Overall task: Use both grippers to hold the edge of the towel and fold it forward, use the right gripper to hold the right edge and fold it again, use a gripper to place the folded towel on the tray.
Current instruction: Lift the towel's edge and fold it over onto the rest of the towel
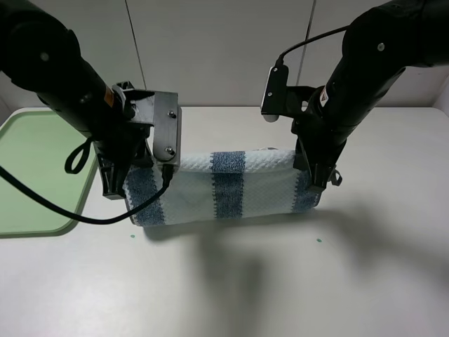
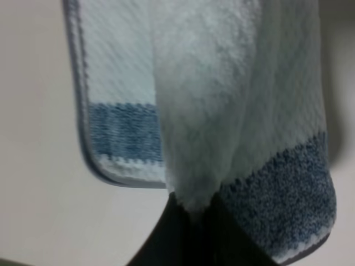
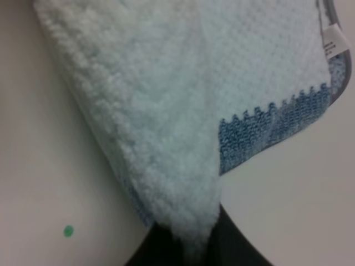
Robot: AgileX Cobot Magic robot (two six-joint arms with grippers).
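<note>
The blue-and-white striped towel [image 1: 228,187] is doubled over above the table, stretched between my two grippers. My left gripper [image 1: 118,184] is shut on the towel's left end; in the left wrist view the cloth [image 2: 222,111] bunches into the black fingertips [image 2: 188,233], and the grey hem [image 2: 83,127] shows at the side. My right gripper [image 1: 316,177] is shut on the right end; in the right wrist view the cloth [image 3: 166,122] runs into its fingertips [image 3: 188,246]. The pale-green tray [image 1: 31,165] lies at the far left, beside the left arm.
The table is pale with small green dots [image 1: 318,240], one also in the right wrist view [image 3: 67,231]. A white label [image 3: 333,41] sits at the towel's corner. A black cable [image 1: 77,210] loops from the left arm across the tray's edge.
</note>
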